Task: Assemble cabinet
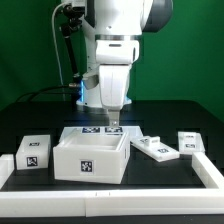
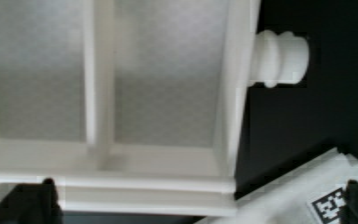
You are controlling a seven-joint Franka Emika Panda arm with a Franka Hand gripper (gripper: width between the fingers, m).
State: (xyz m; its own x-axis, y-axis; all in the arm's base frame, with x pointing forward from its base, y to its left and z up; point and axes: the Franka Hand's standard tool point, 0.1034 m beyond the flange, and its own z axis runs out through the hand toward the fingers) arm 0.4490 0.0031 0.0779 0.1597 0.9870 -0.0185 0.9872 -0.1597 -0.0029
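Exterior view shows the tool [image 1: 113,125] down at the far wall of the cabinet shell [image 1: 92,158], mid-worktop [image 1: 160,172]. I can tell it's spread, not pinching. You're probably positioning the shell, so line up a panel [image 1: 155,149] next.

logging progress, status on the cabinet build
Gripper low at shell's back wall, jaws open. Shell open side up, mid-table. Panels, blocks loose alongside, nothing blocking.
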